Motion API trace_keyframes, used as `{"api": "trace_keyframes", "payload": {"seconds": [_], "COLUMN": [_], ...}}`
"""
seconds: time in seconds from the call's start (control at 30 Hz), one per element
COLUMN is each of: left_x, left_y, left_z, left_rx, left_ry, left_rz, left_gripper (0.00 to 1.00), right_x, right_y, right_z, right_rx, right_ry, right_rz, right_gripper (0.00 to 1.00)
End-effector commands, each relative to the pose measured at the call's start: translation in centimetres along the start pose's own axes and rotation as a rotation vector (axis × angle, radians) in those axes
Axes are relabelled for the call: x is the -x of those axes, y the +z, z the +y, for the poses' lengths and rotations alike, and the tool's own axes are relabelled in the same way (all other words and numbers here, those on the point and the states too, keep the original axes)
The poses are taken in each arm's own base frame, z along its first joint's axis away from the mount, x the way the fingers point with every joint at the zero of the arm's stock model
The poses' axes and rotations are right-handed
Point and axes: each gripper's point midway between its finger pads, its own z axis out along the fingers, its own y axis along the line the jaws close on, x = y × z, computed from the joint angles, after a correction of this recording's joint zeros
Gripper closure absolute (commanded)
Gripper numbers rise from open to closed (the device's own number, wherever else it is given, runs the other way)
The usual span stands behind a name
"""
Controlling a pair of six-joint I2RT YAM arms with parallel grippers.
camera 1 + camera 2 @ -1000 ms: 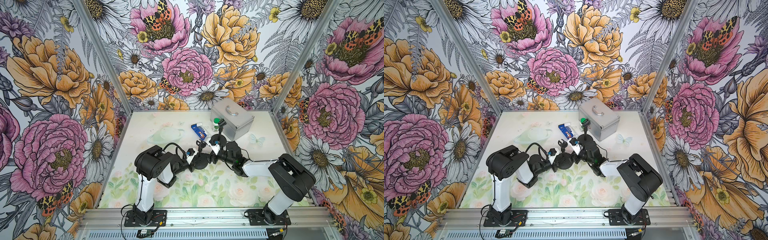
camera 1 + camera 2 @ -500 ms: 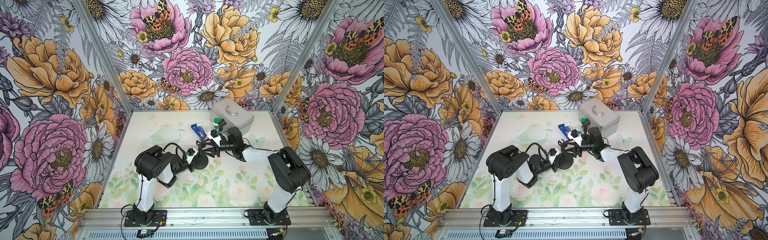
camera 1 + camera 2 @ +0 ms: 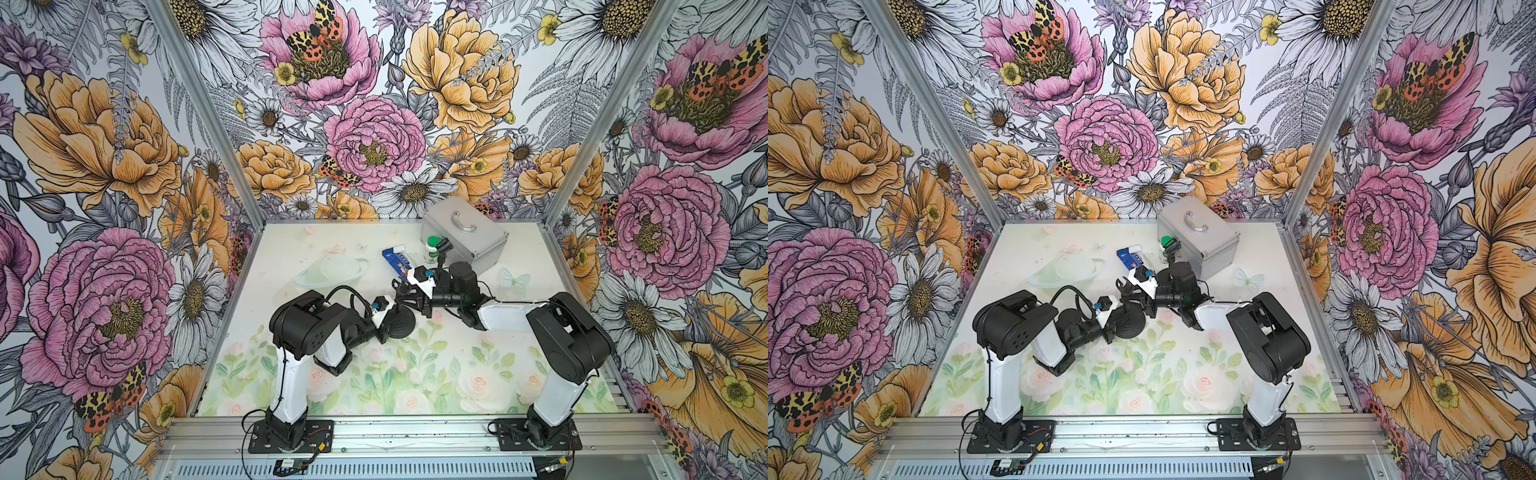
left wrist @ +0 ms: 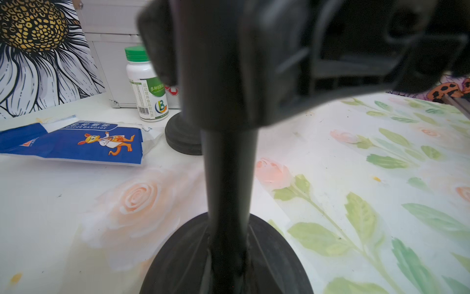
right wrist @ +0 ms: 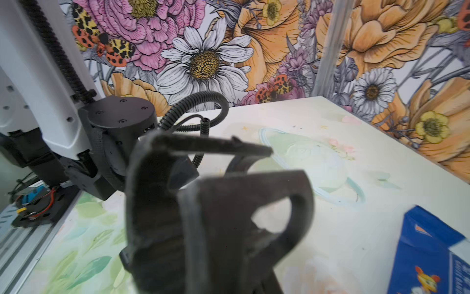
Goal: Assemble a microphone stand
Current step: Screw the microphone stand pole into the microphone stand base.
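A black microphone stand stands upright on the table, with a round base [image 3: 402, 326] [image 3: 1131, 326] and a short pole [image 4: 229, 165]. My left gripper [image 3: 388, 322] [image 3: 1113, 322] is shut low on that pole, just above the base [image 4: 229, 254]. At the pole's top sits a black microphone clip [image 5: 241, 203] [image 3: 401, 289], and my right gripper [image 3: 411, 297] [image 3: 1136, 297] is shut on it from the right side. The fingers of both grippers are hidden behind these black parts in the wrist views.
A second black stand [image 3: 444, 247] with its own round base [image 4: 181, 137] stands next to a green-capped white bottle [image 3: 432, 251] [image 4: 147, 84]. A silver case [image 3: 465, 232] sits at the back right. A blue bandage packet [image 3: 397, 262] [image 4: 76, 142] lies behind the grippers.
My right gripper has swung left to the top of the stand and closed on the clip. The left gripper has kept still on the pole.
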Motion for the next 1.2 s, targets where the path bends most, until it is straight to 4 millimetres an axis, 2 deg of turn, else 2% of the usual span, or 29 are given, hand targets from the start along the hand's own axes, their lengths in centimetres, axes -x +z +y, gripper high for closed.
{"api": "trace_keyframes", "payload": {"seconds": [0.0,0.07,0.13,0.2,0.3,0.37,0.4,0.43,0.47,0.5,0.6,0.63,0.7,0.8,0.87,1.1,1.17], "left_x": [-1.7,-1.6,-1.7,-1.6,-1.5,-1.5,-1.5,-1.5,-1.5,-1.5,-1.6,-1.5,-1.4,-1.5,-1.5,-1.6,-1.6], "left_y": [-0.1,-0.1,-0.1,-0.1,-0.2,-0.2,-0.2,-0.2,-0.2,-0.3,-0.3,-0.3,-0.3,-0.3,-0.3,-0.3,-0.3], "left_z": [-0.4,-0.4,-0.5,-0.5,-0.6,-0.5,-0.5,-0.5,-0.5,-0.5,-0.5,-0.5,-0.6,-0.6,-0.6,-0.6,-0.5], "left_rx": [-0.017,-0.018,-0.020,-0.021,-0.022,-0.020,-0.018,-0.017,-0.018,-0.017,-0.020,-0.019,-0.022,-0.021,-0.022,-0.022,-0.022], "left_ry": [-0.012,-0.012,-0.012,-0.012,-0.009,-0.009,-0.008,-0.009,-0.009,-0.010,-0.010,-0.010,-0.008,-0.010,-0.011,-0.010,-0.010], "left_rz": [0.050,0.048,0.049,0.048,0.047,0.047,0.045,0.048,0.046,0.048,0.048,0.047,0.045,0.047,0.047,0.049,0.048], "left_gripper": [0.80,0.80,0.80,0.80,0.80,0.80,0.80,0.80,0.80,0.80,0.80,0.80,0.80,0.80,0.80,0.80,0.80], "right_x": [-0.3,-1.3,-2.3,-2.9,-2.6,-1.8,-1.6,-1.1,-0.7,-0.4,0.2,0.2,0.2,0.4,0.5,1.7,1.5], "right_y": [-1.7,-3.8,-5.3,-5.7,-3.6,-2.0,-1.4,-0.9,-0.8,-0.8,-1.4,-2.1,-2.4,-2.0,-1.5,-0.1,0.1], "right_z": [-3.9,-4.6,-3.9,-3.2,-2.0,-0.9,-0.2,0.8,1.6,2.5,3.3,2.9,3.1,3.5,3.0,0.2,-0.2], "right_rx": [-0.481,-0.817,-1.063,-1.181,-1.065,-0.924,-0.840,-0.744,-0.664,-0.573,-0.385,-0.347,-0.269,-0.158,-0.120,-0.094,-0.109], "right_ry": [0.074,0.100,0.115,0.138,0.109,0.038,-0.007,-0.049,-0.081,-0.107,-0.089,-0.077,-0.068,-0.057,-0.049,0.011,0.028], "right_rz": [-0.097,-0.132,-0.126,-0.125,-0.130,-0.110,-0.089,-0.082,-0.079,-0.078,-0.071,-0.064,-0.061,-0.052,-0.042,-0.068,-0.058], "right_gripper": [1.00,1.00,1.00,1.00,1.00,0.98,0.84,0.62,0.53,0.49,0.39,0.36,0.34,0.34,0.37,0.65,0.77]}}
